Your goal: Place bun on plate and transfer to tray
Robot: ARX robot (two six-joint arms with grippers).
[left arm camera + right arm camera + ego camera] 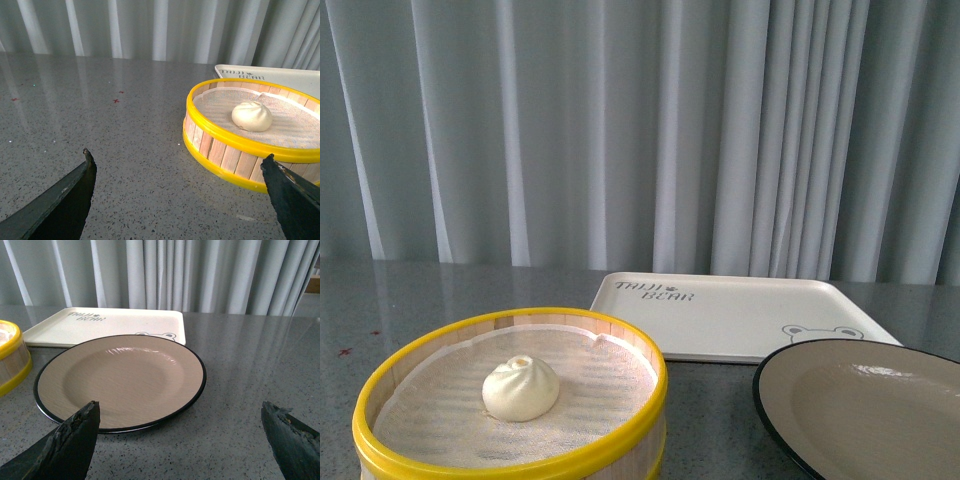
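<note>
Waiting to pinch the likely soft, light bun [521, 389], lower left in front view, gently by its sides, with left gripper [178, 156] and right gripper [180, 406] gaping empty.

There is one bun [521, 389], one plate [860, 400], one tray [740, 315] and one round steamer basket [225, 152], lined with a single white cloth [440, 400]. One table [100, 125] carries them all. The left hand [178, 154] and the right hand [180, 404] make two, each showing two dark fingers [60, 200]. The tray bears one bear-face drawing [823, 331].
</note>
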